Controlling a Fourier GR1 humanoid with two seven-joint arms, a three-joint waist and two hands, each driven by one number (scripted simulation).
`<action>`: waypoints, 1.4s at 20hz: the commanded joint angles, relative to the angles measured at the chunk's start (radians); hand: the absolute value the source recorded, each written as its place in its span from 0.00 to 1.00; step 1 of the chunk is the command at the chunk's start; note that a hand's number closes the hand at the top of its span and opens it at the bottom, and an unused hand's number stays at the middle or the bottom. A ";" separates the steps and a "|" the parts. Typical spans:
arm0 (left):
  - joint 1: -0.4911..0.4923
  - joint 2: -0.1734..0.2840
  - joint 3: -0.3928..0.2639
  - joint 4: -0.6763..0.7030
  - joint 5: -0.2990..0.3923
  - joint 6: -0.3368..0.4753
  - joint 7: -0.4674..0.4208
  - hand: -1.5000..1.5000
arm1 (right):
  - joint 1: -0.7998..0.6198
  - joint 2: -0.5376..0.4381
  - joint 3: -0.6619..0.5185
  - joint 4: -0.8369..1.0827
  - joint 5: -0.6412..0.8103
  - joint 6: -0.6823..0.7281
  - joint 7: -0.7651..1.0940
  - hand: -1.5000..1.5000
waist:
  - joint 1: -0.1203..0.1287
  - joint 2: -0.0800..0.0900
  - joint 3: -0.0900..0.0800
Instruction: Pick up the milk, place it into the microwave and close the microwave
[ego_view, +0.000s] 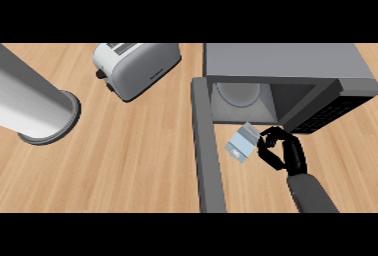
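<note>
Wooden worktop (133, 165) carries an open microwave (288, 62). Right hand (284, 152) grasps the milk (242, 142), tilted just outside the cavity mouth. Best move: carry it toward twelve o'clock, well inside, clear of the door (207, 150) at nine o'clock.

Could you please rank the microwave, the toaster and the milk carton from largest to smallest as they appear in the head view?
1. Microwave, by far the largest.
2. Toaster.
3. Milk carton, smallest, held by the right hand just in front of the microwave's opening.
</note>
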 joint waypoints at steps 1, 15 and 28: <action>0.074 -0.006 -0.018 -0.058 0.016 -0.018 -0.001 0.00 | -0.037 0.002 -0.038 0.032 -0.045 0.038 -0.103 1.00 | 0.005 0.001 0.003; 0.003 -0.004 0.063 0.071 0.063 -0.076 -0.016 0.00 | -0.120 -0.052 0.042 0.087 -0.027 0.421 -0.281 1.00 | -0.010 -0.007 0.001; -0.059 0.009 0.154 0.089 0.113 -0.089 0.041 0.00 | -0.246 0.010 0.087 -0.196 -0.004 0.276 0.111 1.00 | -0.018 -0.005 0.000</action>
